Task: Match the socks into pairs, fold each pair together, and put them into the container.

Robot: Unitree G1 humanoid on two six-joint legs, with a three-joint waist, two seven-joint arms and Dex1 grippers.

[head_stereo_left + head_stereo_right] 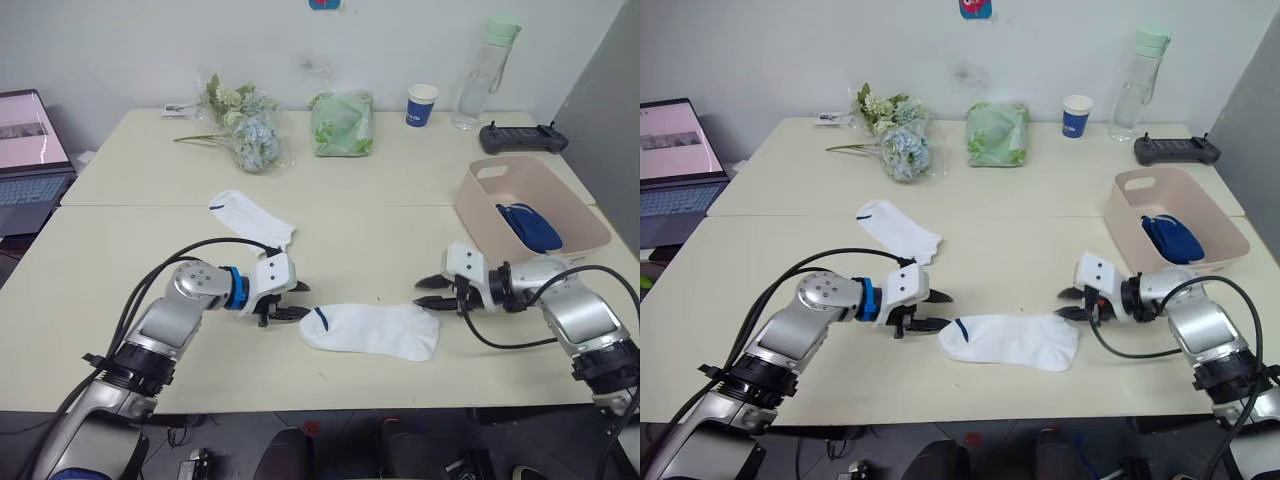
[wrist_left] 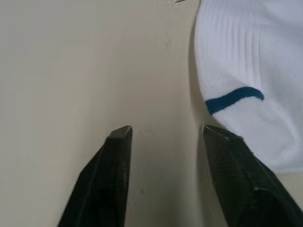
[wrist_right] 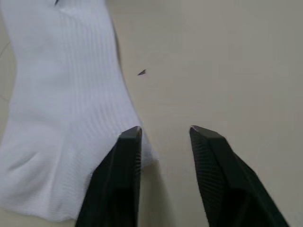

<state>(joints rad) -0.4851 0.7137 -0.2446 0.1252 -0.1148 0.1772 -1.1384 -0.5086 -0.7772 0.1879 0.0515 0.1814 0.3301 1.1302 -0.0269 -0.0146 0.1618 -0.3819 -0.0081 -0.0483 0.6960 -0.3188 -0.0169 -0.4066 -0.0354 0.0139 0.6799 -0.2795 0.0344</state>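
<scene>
A white sock lies flat on the tabletop between the 2 grippers, its toe end with a small blue mark toward the robot's left. The left gripper sits low at that toe end with its fingers apart; in the left wrist view 1 finger touches the sock's edge while the other rests on bare tabletop beside it. The right gripper is at the sock's other end, fingers also apart, and in the right wrist view 1 finger overlaps the sock's edge while the other stands over bare tabletop. A 2nd white sock lies farther back, toward the left, well apart from the 1st. The pink container stands at the right side of the tabletop, just behind the right arm, with dark navy socks inside it. Along the far edge stand flowers, a pale green bag, a paper cup and a bottle.
</scene>
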